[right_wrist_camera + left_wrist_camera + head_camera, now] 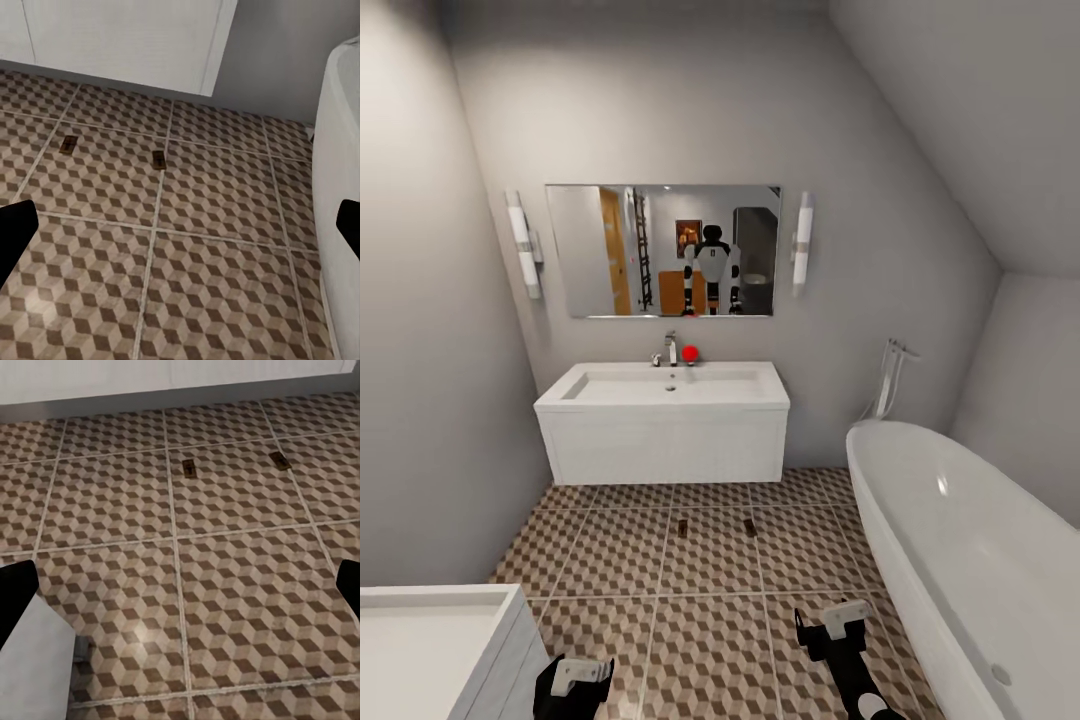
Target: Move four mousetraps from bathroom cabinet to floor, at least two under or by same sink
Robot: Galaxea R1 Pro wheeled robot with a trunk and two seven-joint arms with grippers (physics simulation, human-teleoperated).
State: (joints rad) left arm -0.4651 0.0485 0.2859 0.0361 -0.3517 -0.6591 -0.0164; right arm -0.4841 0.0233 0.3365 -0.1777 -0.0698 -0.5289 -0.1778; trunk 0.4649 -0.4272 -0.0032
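bathroom, grey walls, sloped ceiling on the right. floor [710,650] tiled in brown, beige and white cube pattern with pale grout.

sink [665,385] straight ahead against the far wall: white rectangular basin on a white vanity [665,445], chrome tap [670,348] at the back, small red object [690,353] just beside the tap. mirror [662,250] above it, a tube light on each side; robot's reflection in the glass. white oval tub [960,540] along the right. corner of another white unit [430,640] at lower left.

two mousetraps on the floor, in front of the vanity, lying flat, apart from each other on the same row of tiles: left trap [683,526], right trap [750,526]. both near the vanity front, not touching it; whether any part sits under the box i cannot tell. same pair in left wrist view: left trap [188,468], right trap [280,460]. in right wrist view: left trap [68,144], right trap [158,159].

left gripper [575,680] low at the frame's bottom edge, beside the white unit. right gripper [835,625] over the floor near the tub. wrist views show dark fingertips [11,592] [11,232] at the far edges, jaws spread wide, bare tile between them, nothing held in either.
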